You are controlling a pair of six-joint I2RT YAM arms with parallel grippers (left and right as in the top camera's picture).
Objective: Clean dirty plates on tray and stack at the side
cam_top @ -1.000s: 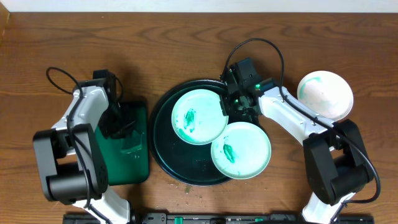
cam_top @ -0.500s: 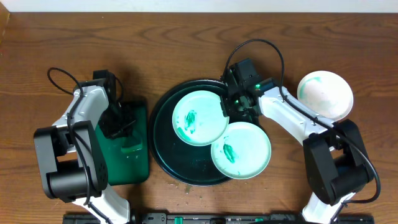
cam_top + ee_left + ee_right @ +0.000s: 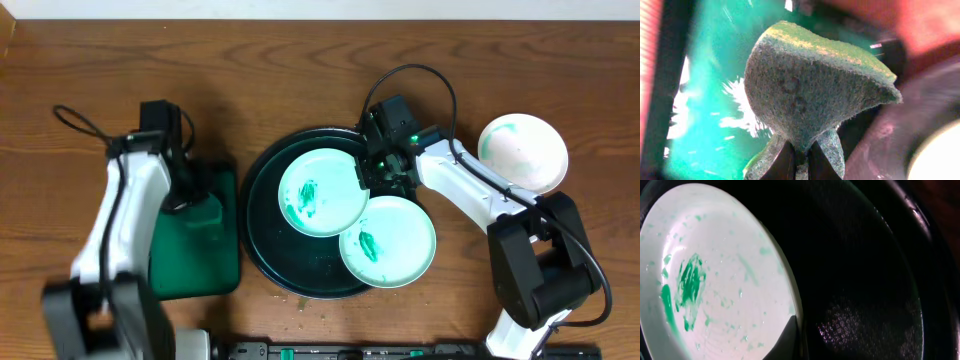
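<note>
The round black-green tray (image 3: 262,236) holds two pale-mint plates with green smears: one upper left (image 3: 330,205) and one lower right (image 3: 395,240) that overhangs the tray's rim. A third plate (image 3: 523,152) lies on the table at the right. My right gripper (image 3: 374,176) is shut on the right rim of the upper-left plate (image 3: 715,280); one finger (image 3: 787,339) lies on the rim and the other is hidden. The tray floor (image 3: 865,280) shows dark beside it. My left gripper (image 3: 197,205) is shut on a green sponge (image 3: 810,85), above the rectangular green tray.
The rectangular green tray (image 3: 190,262) lies left of the round tray. Small green crumbs (image 3: 300,300) lie on the table in front of the round tray. Cables loop over both arms. Bare wooden table lies at the back.
My left arm has swung up and outward, and its gripper has lifted with the sponge over the rectangular tray. The right arm and the upper-left plate have shifted slightly to the front; the other plates have not moved.
</note>
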